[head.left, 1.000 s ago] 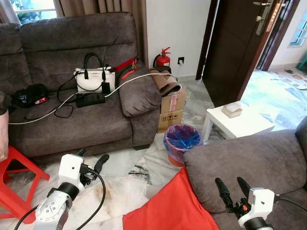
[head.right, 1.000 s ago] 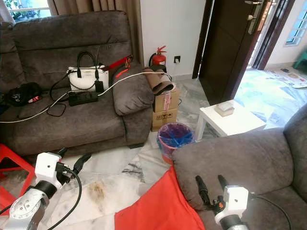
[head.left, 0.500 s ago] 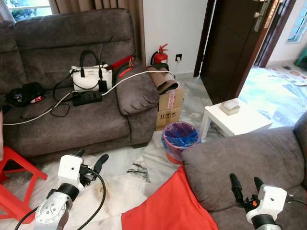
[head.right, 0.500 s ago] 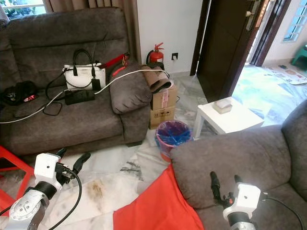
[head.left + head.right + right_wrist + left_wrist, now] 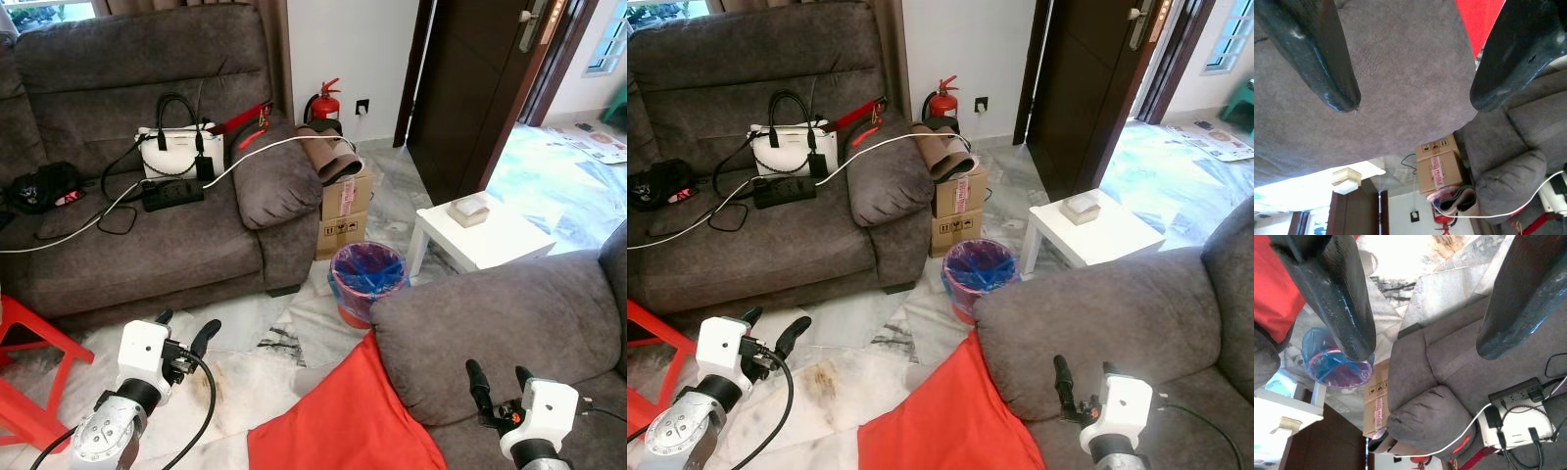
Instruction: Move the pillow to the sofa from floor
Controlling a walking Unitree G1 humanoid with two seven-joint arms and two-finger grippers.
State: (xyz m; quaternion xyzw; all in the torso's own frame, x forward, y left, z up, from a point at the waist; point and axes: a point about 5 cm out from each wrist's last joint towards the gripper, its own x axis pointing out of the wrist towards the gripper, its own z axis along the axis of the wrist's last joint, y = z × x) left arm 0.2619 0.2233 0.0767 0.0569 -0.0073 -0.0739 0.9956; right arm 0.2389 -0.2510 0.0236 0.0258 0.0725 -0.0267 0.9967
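Flat red pillow (image 5: 348,421) on marble floor (image 5: 245,382).
My left gripper (image 5: 186,333) and right gripper (image 5: 495,377) both spread, empty, beside plush grey sofa (image 5: 500,323).

The two eye views look down from the robot's head. The gray sofa (image 5: 147,225) sits at 11 o'clock and the purple bin (image 5: 368,279) near 12. Each wrist camera looks along its own black fingers (image 5: 1334,293), very close. The left wrist view and the right wrist view both see the cardboard box (image 5: 1442,166).
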